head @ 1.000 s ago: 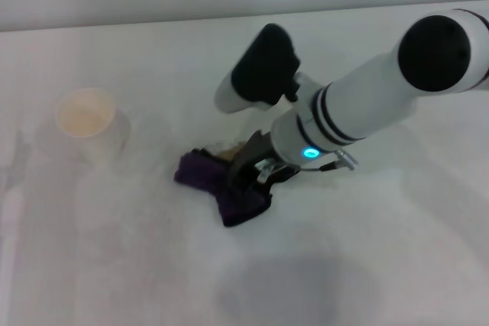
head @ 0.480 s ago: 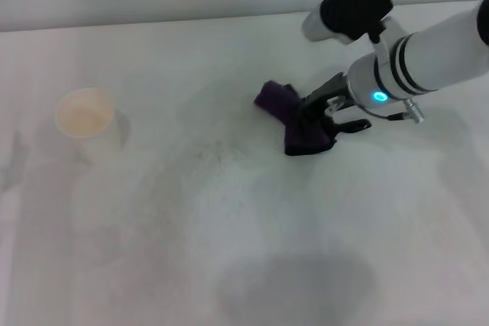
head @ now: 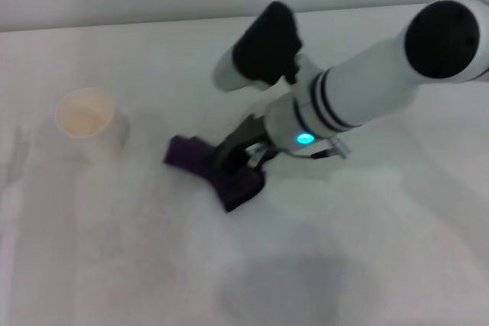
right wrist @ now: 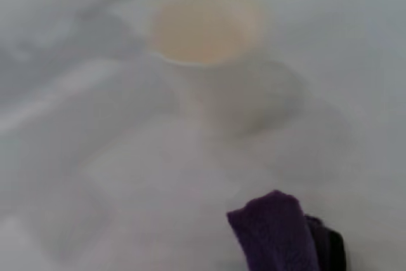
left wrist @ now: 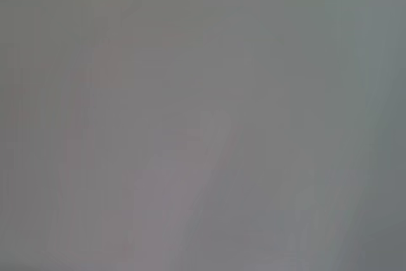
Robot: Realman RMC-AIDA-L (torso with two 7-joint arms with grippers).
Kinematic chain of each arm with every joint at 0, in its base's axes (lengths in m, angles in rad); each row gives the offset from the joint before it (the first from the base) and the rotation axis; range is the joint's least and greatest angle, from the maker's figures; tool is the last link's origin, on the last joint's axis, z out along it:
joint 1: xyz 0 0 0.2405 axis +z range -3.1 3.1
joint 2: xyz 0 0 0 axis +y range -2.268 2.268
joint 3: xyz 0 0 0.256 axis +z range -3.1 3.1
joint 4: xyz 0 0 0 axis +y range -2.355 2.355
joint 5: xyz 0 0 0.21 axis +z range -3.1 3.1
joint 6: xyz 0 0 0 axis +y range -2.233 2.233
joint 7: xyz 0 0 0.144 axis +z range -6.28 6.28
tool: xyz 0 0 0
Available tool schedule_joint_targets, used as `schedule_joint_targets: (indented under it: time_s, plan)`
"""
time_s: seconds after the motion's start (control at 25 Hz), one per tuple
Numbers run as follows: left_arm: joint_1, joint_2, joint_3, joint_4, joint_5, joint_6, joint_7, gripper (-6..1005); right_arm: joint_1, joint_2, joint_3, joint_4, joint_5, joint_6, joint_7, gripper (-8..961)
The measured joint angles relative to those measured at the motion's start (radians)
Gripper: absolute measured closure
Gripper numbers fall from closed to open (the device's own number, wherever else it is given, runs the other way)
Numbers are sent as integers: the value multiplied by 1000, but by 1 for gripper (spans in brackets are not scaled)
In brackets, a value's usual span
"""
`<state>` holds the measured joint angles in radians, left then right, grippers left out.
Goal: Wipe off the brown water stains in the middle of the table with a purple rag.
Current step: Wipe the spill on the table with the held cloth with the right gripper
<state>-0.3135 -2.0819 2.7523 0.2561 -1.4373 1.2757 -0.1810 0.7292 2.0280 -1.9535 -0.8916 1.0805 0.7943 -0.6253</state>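
The purple rag (head: 212, 169) is just over the white table (head: 137, 257) near its middle. My right gripper (head: 238, 159) is shut on the purple rag and holds it just over the tabletop. The rag's tip also shows in the right wrist view (right wrist: 279, 233). No brown water stains show on the table; any left are hidden under the rag. My left gripper is out of the head view, and the left wrist view shows only a blank grey surface.
A white paper cup (head: 88, 121) stands on the table to the left of the rag; it also shows in the right wrist view (right wrist: 212, 46). The table's far edge (head: 153, 22) runs along the back.
My right gripper has swept the rag back to the left, from the right of the middle to the middle-left. A second ago a brown stain edge showed by the rag; now none shows.
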Motion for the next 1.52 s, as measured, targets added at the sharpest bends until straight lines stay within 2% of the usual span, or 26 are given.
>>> schedule_joint_targets:
  time_s: [0.16, 0.32, 0.6, 0.76, 0.96, 1.2, 1.32, 1.52]
  plan:
    - [-2, 0, 0, 0, 0, 0, 0, 115, -1, 0, -83, -44, 64, -28, -37, 856]
    - [-2, 0, 0, 0, 0, 1, 0, 115, -6, -2, -85, -16, 68, -84, -53, 856]
    - [-4, 0, 0, 0, 0, 1, 0, 115, 3, -5, 6, 102, -34, -229, -50, 856]
    - [-4, 0, 0, 0, 0, 1, 0, 115, 4, -8, 74, 132, -93, -264, -43, 855]
    - [-2, 0, 0, 0, -2, 2, 0, 114, 0, -9, 153, 164, -193, -260, -18, 855]
    - [0, 0, 0, 0, -5, 3, 0, 114, -17, -15, 182, 157, -391, -220, 137, 855]
    - [0, 0, 0, 0, -5, 4, 0, 114, -35, -13, 233, 128, -461, -166, 158, 855]
    - [-1, 0, 0, 0, -4, 13, 0, 114, -100, -16, 280, 15, -478, -63, 133, 855]
